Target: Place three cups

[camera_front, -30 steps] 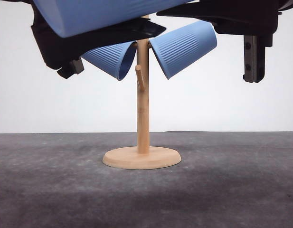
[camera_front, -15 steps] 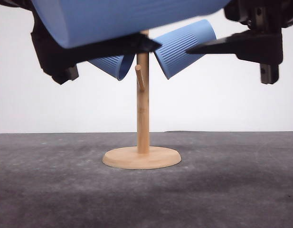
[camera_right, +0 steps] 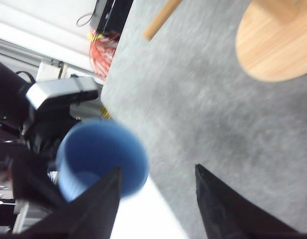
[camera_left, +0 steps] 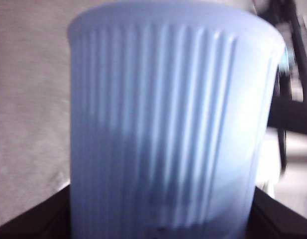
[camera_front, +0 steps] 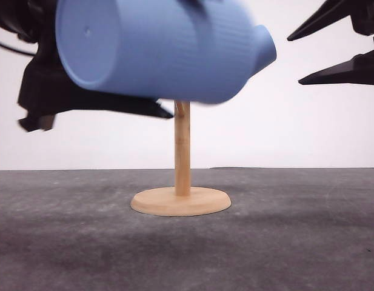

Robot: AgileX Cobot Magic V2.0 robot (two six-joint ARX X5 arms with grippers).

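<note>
A light-blue ribbed cup [camera_front: 156, 48] lies on its side high in the front view, flat base toward the left. My left gripper [camera_front: 180, 57] is shut on it, with a black finger [camera_front: 144, 108] under it. In the left wrist view the cup [camera_left: 168, 124] stands between the two fingers [camera_left: 29, 221]. Behind it the end of another cup [camera_front: 265, 48] peeks out near the top of the wooden stand [camera_front: 182, 151]. My right gripper [camera_front: 294, 60] hangs open and empty at the upper right. Past the right gripper [camera_right: 158, 169], the held cup's mouth [camera_right: 101, 159] shows.
The stand's round base [camera_front: 180, 201] rests on the dark grey table [camera_front: 296, 242]. The right wrist view has the base [camera_right: 277, 40] and a wooden peg [camera_right: 160, 17] over the table. Beyond the table's edge there are cables and equipment [camera_right: 101, 35].
The left gripper has come down and tilted the cup, which now covers the cups on the stand. The right gripper has moved up and right, its fingers now apart.
</note>
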